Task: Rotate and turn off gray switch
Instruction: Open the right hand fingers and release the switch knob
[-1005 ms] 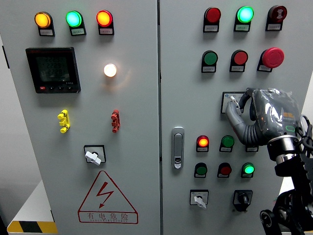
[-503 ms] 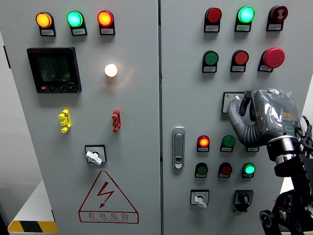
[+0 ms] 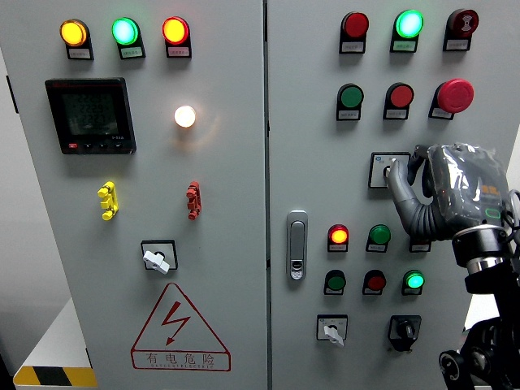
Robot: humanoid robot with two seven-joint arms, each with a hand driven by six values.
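Note:
The gray switch (image 3: pixel 380 165) sits in a square plate on the right door of the gray control panel (image 3: pixel 309 122), below the row of green and red buttons. My right hand (image 3: pixel 404 172) comes up from the lower right, wrapped in a clear cover. Its gray thumb (image 3: pixel 398 195) and dark fingers (image 3: pixel 418 172) are curled around the switch knob, which is mostly hidden behind them. My left hand does not show.
Two more gray rotary switches sit lower on the panel, one (image 3: pixel 154 259) on the left door and one (image 3: pixel 330 330) at the bottom right beside a black knob (image 3: pixel 404 329). A metal door handle (image 3: pixel 296 244) and a red mushroom button (image 3: pixel 453 95) are nearby.
My right hand has shifted right and slightly up, and its thumb and fingers have closed in on the switch knob, covering the pale pointer that showed before.

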